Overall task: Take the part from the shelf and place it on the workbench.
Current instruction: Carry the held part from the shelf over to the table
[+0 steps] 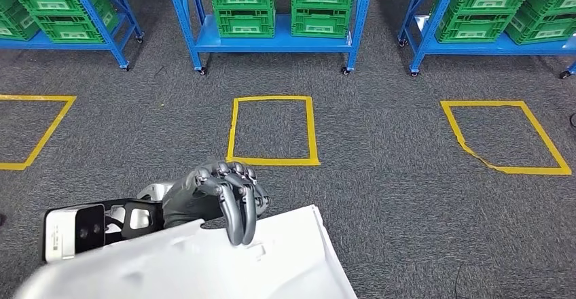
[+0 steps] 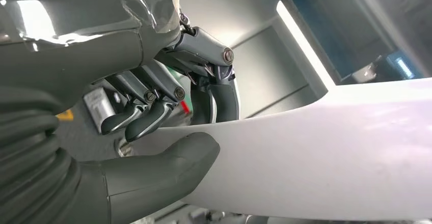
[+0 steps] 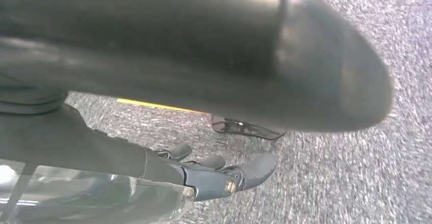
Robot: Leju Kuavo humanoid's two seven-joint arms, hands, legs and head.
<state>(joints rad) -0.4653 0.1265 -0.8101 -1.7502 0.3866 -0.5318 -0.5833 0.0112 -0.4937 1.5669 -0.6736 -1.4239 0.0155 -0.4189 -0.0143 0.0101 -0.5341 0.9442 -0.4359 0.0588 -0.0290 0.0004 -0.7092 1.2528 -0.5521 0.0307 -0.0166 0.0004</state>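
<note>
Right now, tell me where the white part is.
Head view, lower left: the white part is gripped at its edge by the left hand, over grey carpet.

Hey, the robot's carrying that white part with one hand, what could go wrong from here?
Two risks, as I judge it. The left hand grips the white part only at one edge, thumb below and fingers on top, so the broad panel might tilt or slip out. The part also covers the bottom of the head view, so the carpet just ahead may go unseen.
</note>
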